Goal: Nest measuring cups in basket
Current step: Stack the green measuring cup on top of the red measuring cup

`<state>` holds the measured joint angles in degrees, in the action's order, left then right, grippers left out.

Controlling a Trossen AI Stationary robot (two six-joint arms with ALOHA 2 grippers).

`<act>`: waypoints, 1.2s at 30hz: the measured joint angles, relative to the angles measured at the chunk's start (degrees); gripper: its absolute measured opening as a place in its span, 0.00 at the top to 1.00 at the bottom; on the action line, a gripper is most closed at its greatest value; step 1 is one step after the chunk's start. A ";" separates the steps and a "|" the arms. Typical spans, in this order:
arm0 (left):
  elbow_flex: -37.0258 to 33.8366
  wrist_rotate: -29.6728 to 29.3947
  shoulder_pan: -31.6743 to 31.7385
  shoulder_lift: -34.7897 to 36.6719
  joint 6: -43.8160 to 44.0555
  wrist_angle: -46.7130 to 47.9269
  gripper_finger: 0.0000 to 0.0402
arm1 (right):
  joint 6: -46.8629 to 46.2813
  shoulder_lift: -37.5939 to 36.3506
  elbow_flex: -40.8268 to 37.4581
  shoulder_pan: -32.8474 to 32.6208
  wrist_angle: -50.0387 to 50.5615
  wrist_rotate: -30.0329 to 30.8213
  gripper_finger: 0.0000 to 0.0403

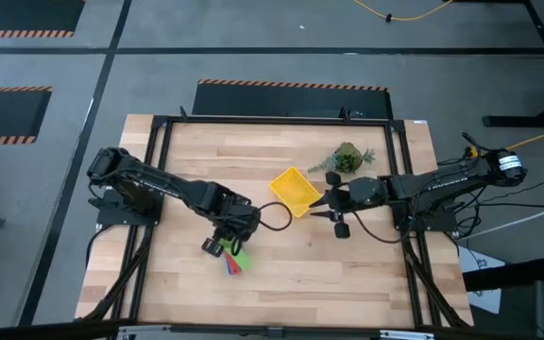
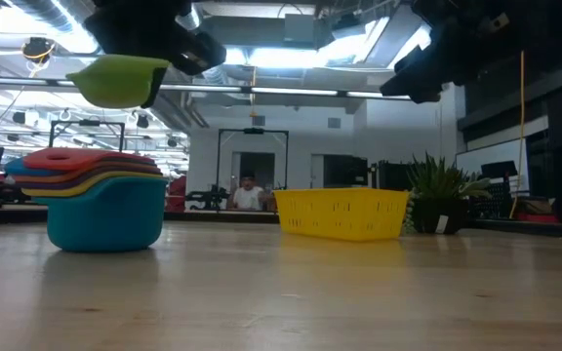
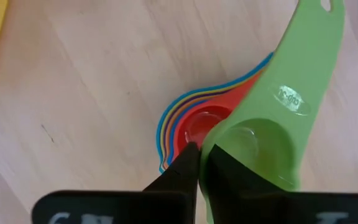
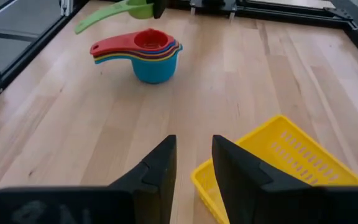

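Note:
My left gripper (image 3: 202, 152) is shut on the green measuring cup (image 3: 278, 106) and carries it just above the nested stack of the other cups (image 2: 100, 210). The stack rests upright on its blue bottom cup, with the red cup (image 3: 197, 124) on top. The yellow basket (image 1: 294, 189) sits on the table to the right of the stack. My right gripper (image 4: 194, 146) is open and hovers above the table by the basket's right corner (image 4: 229, 171), touching nothing. My left gripper pinches the green cup by its bowl rim (image 3: 211, 148), on the side away from the handle, with one finger inside the bowl and one outside. The fingers come from above, pointing down. The cup is lifted clear and roughly level (image 2: 115, 78), its handle pointing away from the fingers.
A small potted plant (image 1: 348, 159) stands beyond the basket toward the far right. A black frame (image 1: 163, 127) runs around the table's edges. Bare wood lies near and left of the stack. A person (image 2: 249, 192) shows far back in the room.

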<state>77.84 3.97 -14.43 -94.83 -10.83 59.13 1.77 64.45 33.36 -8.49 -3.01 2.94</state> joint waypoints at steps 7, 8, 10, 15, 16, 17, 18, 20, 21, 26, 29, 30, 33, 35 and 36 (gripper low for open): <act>0.00 -0.02 -1.35 0.00 -6.37 -0.19 0.93 | 0.01 0.02 0.00 0.00 -0.22 0.00 0.73; 0.00 -0.07 -1.51 0.00 -7.74 -0.24 0.93 | 0.04 0.02 0.00 0.00 -0.22 0.00 0.73; 0.00 -0.06 -1.79 0.00 -10.05 -0.63 0.93 | 0.14 0.00 0.00 0.00 -0.22 0.02 0.73; -0.02 -0.08 -1.93 -0.91 -13.57 -1.33 0.95 | 0.18 0.02 0.00 0.00 -0.19 0.02 0.73; 0.07 -0.07 -1.90 -1.31 -13.72 -1.75 0.95 | 0.18 0.01 0.00 0.01 -0.19 0.02 0.73; 0.13 -0.07 -1.76 -1.76 -13.75 -2.48 0.95 | 0.18 0.02 0.00 0.00 -0.15 0.02 0.73; 0.03 -0.17 -1.72 -2.19 -13.77 -2.54 0.96 | 0.21 0.00 0.00 0.00 -0.15 0.02 0.73; -0.10 -0.15 -1.72 -2.26 -13.79 -2.16 0.95 | 0.29 0.00 0.00 0.00 -0.20 0.02 0.73; 0.18 -0.15 -1.66 -2.71 -13.81 -2.98 0.95 | 0.32 0.01 0.00 0.02 -0.10 0.02 0.73; 0.13 0.03 -1.50 -4.12 -14.14 -3.07 0.94 | 0.34 0.00 0.00 0.02 -0.13 0.02 0.73; -0.04 -0.08 -1.50 -4.88 -15.53 -1.46 0.95 | 0.29 0.00 0.00 0.02 -0.08 0.02 0.73; 0.00 0.03 -1.50 -5.22 -15.63 -2.24 0.95 | 0.23 0.00 0.00 0.02 0.17 0.02 0.73; -0.04 -0.35 -1.54 -5.75 -15.10 -1.46 0.95 | 0.23 0.00 0.00 0.02 -0.10 0.02 0.73; 0.09 -0.47 -1.53 -6.31 -14.99 -2.26 0.93 | 0.16 0.02 0.00 0.02 0.32 0.02 0.73; 0.04 -0.71 -1.53 -6.64 -14.94 -2.23 0.92 | 0.18 0.01 0.00 0.02 0.15 0.02 0.73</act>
<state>77.89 3.25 -15.96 -101.47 -25.77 56.91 1.96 64.46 33.36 -8.47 -2.85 2.96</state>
